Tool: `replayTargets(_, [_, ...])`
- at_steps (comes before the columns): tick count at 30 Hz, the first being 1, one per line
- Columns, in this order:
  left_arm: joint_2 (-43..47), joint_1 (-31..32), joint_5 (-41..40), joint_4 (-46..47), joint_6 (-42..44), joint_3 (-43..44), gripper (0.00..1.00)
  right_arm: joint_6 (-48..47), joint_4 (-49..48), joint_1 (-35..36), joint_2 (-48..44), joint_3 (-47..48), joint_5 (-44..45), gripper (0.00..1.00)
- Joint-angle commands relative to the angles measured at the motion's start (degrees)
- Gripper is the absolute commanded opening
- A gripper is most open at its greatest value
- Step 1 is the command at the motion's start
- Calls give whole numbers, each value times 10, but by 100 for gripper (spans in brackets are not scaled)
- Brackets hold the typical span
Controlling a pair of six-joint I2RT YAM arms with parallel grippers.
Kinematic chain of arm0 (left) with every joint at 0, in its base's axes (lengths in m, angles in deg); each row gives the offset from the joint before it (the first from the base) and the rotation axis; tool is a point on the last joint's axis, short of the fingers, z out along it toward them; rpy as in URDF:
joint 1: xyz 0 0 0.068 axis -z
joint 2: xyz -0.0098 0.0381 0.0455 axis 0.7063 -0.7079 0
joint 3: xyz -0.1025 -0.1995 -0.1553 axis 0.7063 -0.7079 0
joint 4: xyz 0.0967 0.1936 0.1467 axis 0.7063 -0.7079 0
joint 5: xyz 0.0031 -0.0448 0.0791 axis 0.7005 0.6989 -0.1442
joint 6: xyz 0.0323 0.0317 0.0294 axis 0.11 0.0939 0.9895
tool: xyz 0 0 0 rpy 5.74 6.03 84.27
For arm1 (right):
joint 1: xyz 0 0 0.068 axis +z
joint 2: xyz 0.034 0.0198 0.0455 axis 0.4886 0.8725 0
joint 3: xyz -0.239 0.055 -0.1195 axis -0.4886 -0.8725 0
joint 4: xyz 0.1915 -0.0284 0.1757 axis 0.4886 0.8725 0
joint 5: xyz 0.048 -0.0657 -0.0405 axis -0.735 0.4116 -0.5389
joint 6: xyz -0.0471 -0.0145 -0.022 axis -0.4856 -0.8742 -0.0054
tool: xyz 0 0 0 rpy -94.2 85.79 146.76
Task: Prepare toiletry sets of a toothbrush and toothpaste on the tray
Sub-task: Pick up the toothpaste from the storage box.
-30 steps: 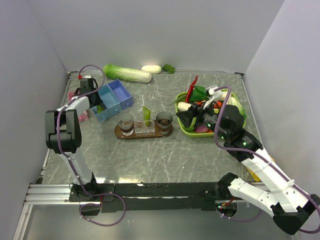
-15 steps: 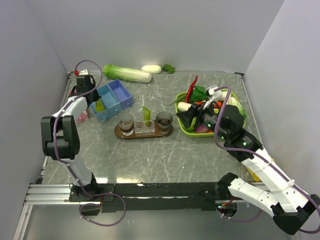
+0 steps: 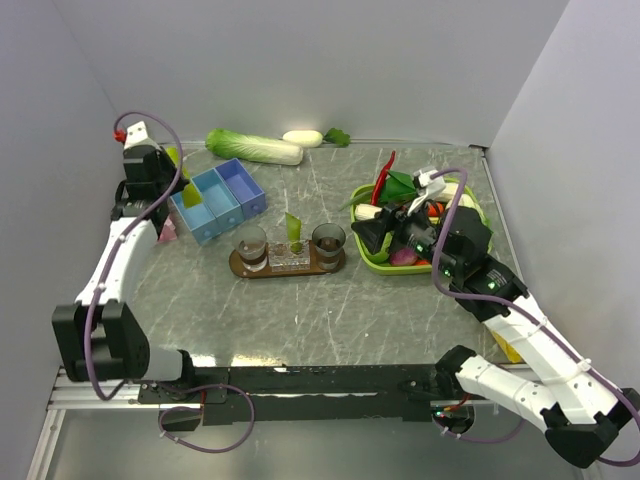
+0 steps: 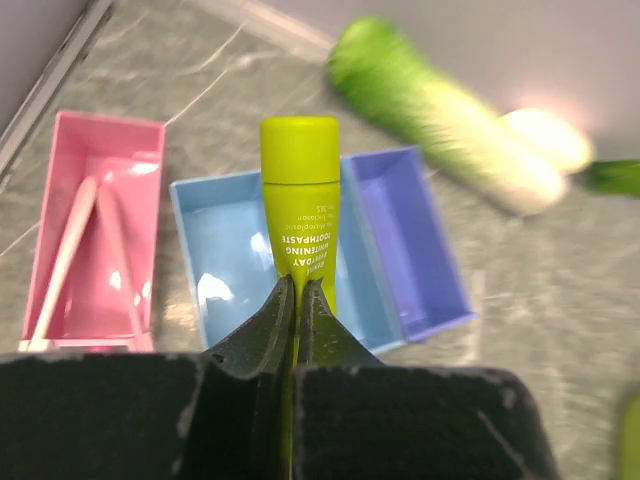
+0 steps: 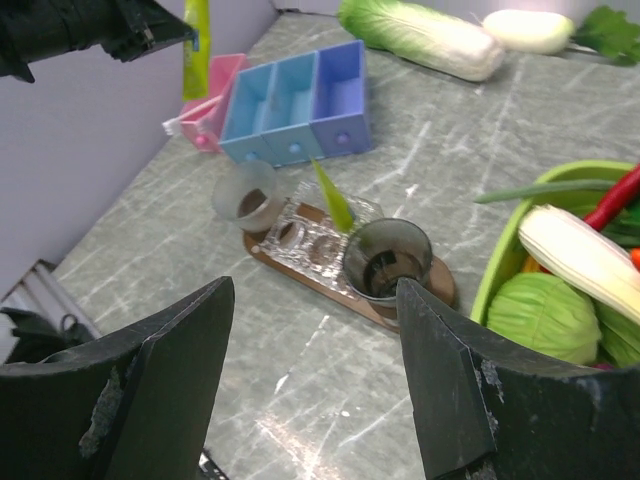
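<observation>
My left gripper [image 4: 298, 285] is shut on the middle of a light-green toothpaste [image 4: 300, 200] tube, held up above the blue compartment box [image 4: 225, 270]. The right wrist view shows the same tube [image 5: 196, 45] hanging at top left. White toothbrush sticks [image 4: 62, 258] lie in the pink compartment. The brown oval tray [image 3: 237, 264] carries two dark tumblers [image 3: 251, 243] [image 3: 328, 240] and a clear holder with another toothpaste tube [image 3: 293, 228] upright in it. My right gripper [image 5: 314, 284] is open and holds nothing, hovering right of the tray.
A lime-green basket [image 3: 482, 218] full of vegetables stands at the right, just behind my right arm. A long cabbage [image 3: 255, 147] and a white radish [image 3: 302, 138] lie along the back wall. Grey walls close in on the left, back and right.
My left arm has risen and swung back to the left, lifting the toothpaste tube out of the blue box. The right arm has barely moved.
</observation>
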Motion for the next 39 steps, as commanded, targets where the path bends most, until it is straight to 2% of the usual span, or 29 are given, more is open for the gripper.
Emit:
replayTargets(1, [68,2,59,56,-68,-22,1,29,-50,9,28,37,-49,73])
replayTargets(5, [108,6,110,82,-107,-49,1,43,-88,48,78,70,-61,73])
replayTargets(9, [137,24,158,118,-147,-77,1,41,-105,96,169,128,-56,72])
replayTargets(13, [144,68,189,130,-171,-87,1,52,-106,122,251,195,-74,70])
replayTargets(26, [156,117,217,149,-201,-102,1,89,-77,123,455,320,-80,68])
replayTargets(32, [155,128,221,155,-205,-106,1,79,-69,124,498,355,-64,67])
replayTargets(39, [152,143,220,155,-205,-108,1,60,-49,123,539,392,-45,57])
